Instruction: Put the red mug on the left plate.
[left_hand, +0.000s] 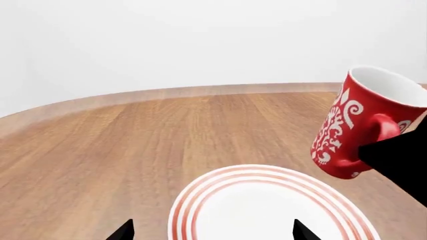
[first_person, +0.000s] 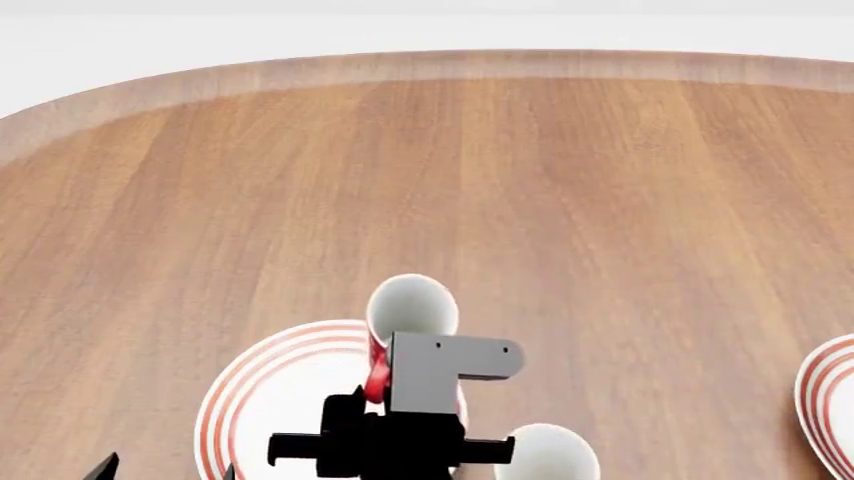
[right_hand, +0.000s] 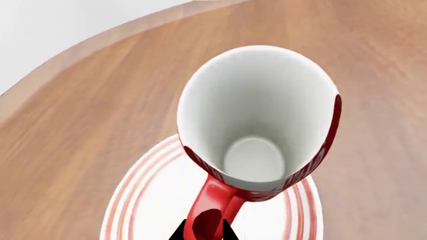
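The red mug (left_hand: 347, 135) with white floral pattern hangs tilted above the far right part of the left plate (left_hand: 260, 210). My right gripper (right_hand: 203, 232) is shut on the mug's red loop handle (right_hand: 212, 205); the white inside of the mug (right_hand: 257, 115) faces its camera. In the head view the mug (first_person: 411, 308) sits over the plate's (first_person: 267, 390) right rim, with my right arm in front of it. My left gripper (left_hand: 212, 232) is open and empty, low over the plate's near edge; only its two black fingertips (left_hand: 123, 231) show.
A plain white mug (first_person: 550, 452) stands just right of my right wrist. The second ringed plate (first_person: 834, 400) shows at the right edge. The wooden table's (first_person: 534, 180) curved far edge lies beyond.
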